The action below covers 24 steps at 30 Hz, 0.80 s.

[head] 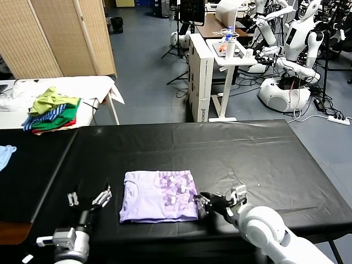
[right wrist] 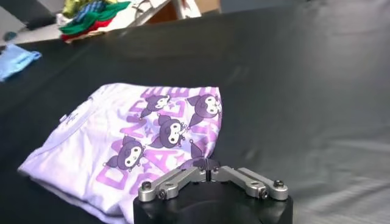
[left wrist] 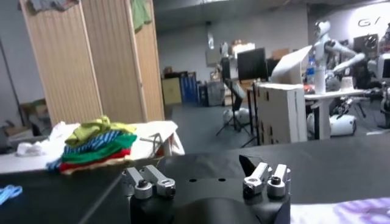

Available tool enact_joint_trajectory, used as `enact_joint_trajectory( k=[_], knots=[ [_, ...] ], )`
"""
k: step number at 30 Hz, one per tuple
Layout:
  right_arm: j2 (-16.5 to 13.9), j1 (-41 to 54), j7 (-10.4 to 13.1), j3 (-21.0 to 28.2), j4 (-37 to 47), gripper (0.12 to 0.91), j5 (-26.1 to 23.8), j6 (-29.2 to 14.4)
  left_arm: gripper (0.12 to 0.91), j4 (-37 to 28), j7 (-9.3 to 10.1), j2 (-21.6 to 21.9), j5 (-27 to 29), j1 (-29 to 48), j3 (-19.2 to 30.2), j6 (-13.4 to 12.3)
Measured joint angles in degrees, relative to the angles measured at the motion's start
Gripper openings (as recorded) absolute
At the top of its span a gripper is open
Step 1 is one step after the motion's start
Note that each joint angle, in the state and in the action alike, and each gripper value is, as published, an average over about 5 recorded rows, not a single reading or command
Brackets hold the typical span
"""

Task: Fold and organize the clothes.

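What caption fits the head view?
Folded lavender T-shirt on black table, right gripper at its edge, left gripper open beside.

A folded lavender T-shirt (head: pixel 159 196) lies near the front edge of the black bench (head: pixel 253 154), the only thing in the way on its middle stretch. The left tool (head: pixel 88 197) hovers just beside the shirt, the right tool (head: pixel 202 199) at its opposite edge. Bare black surface runs open behind the shirt and out to the right. A garment pile (head: pixel 52 110) sits well apart on a white table (head: pixel 99 85), with a light blue cloth (head: pixel 4 154) at the bench's far left edge.
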<state>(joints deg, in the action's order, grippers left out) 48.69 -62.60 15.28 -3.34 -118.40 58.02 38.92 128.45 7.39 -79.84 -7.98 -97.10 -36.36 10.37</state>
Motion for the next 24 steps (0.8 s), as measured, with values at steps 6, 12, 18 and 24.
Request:
enact_joint_trajectory(
  k=[6, 12, 18, 24],
  knots=[
    [-1.0, -2.0, -0.2, -2.4, -0.9, 0.797, -0.3, -0.3, 0.907, 0.3, -0.51, 0.4, -0.7, -0.7, -0.1, -1.4],
    [-1.5, -4.6, -2.6, -5.1, -1.1, 0.904, -4.7, -3.6, 0.907, 0.0, -0.71, 0.5, -3.3, -2.3, -0.3, -6.0],
    [-2.4, -9.3, -7.7, -8.7, -1.6, 0.907, -13.6, -10.7, 0.907, 2.1, 0.03, 0.5, -4.9, -5.2, 0.2, -5.2],
    [-2.4, -16.9, -9.4, -13.4, -3.9, 0.907, -20.1, -18.2, 0.907, 4.3, 0.43, 1.6, -5.8, -8.7, 0.4, -4.0]
  ],
)
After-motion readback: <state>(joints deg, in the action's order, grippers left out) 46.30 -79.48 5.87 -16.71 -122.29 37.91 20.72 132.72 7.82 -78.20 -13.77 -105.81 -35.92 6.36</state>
